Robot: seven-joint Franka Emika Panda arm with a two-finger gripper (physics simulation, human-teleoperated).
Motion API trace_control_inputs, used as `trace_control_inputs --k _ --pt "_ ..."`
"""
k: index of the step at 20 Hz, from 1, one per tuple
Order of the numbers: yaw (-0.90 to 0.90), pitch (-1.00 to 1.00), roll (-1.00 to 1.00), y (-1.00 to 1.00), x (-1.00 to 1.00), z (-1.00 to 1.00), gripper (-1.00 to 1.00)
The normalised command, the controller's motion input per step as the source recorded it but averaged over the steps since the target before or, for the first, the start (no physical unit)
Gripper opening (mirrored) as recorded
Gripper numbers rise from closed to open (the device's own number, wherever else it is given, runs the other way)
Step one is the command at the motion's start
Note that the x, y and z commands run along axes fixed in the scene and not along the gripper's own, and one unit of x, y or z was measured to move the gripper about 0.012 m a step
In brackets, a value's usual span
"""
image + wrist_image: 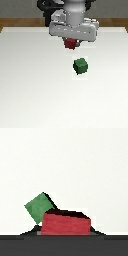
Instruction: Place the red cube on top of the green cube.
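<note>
Maroon in colour, the red cube (70, 44) sits directly beneath the gripper (71, 42), partly covered by the white and grey gripper body in the exterior view. Only the lower portion of the cube shows below the body. The fingers are closed on the cube.

In the wrist view, the red cube (65, 223) fills the area nearest the camera, just above a dark band along the frame edge that appears to belong to the gripper. One face of the cube shows as a wide red rectangle with a darker face above it.

The green cube (80, 65) rests on the white table (30, 85), apart from the gripper and nearer the exterior camera than the fingers' position, slightly toward the exterior view's right. It casts no visible shadow on the table. In the wrist view, the green cube (39, 206) appears rotated relative to the red cube and is partly hidden behind it.

Whether the red cube rests on the table or is lifted clear of it cannot be determined from these views. The two cubes are not stacked.

A brown strip (15, 22) runs behind the far edge of the table.
</note>
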Motion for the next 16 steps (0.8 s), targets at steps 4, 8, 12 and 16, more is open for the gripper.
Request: trace_control_inputs --k 4,8,12,16 --pt "0.00 0.00 0.00 0.00 0.25 0.00 -1.00" --pt "0.00 0.00 0.00 0.12 0.50 0.00 -1.00" --pt "0.00 0.00 0.00 0.00 0.25 0.00 -1.00" --pt "0.00 0.00 0.00 0.00 0.00 -0.25 -1.00"
